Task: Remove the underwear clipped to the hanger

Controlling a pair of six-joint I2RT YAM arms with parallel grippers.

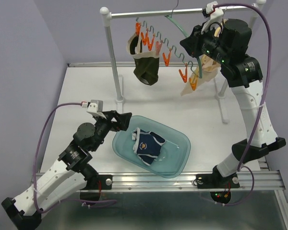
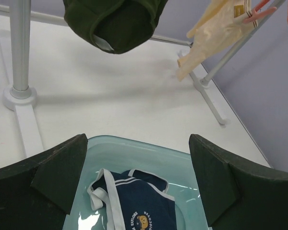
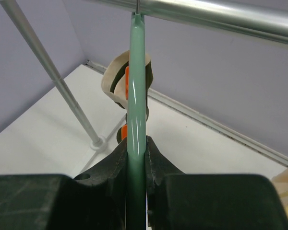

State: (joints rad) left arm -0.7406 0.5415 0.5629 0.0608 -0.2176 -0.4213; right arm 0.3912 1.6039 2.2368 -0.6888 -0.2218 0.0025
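The green hanger [image 1: 175,24] hangs from the silver rail [image 1: 153,13]. My right gripper [image 1: 191,43] is shut on the hanger's green bar [image 3: 137,96]. The dark olive underwear [image 1: 145,64] hangs clipped at the hanger's left end and shows in the left wrist view [image 2: 115,21]. The pale beige underwear [image 1: 206,72] hangs behind the green hanger's right end, partly behind my right arm. The navy brief [image 1: 148,144] lies in the teal basin [image 1: 175,139]. My left gripper [image 1: 126,120] is open and empty over the basin's left rim, above the navy brief [image 2: 139,201].
Several orange clips [image 1: 156,48] hang along the hanger's wavy bar. The rack's white post [image 1: 113,57] and foot [image 2: 19,98] stand behind the basin. The rack's right foot [image 1: 224,110] lies on the white table.
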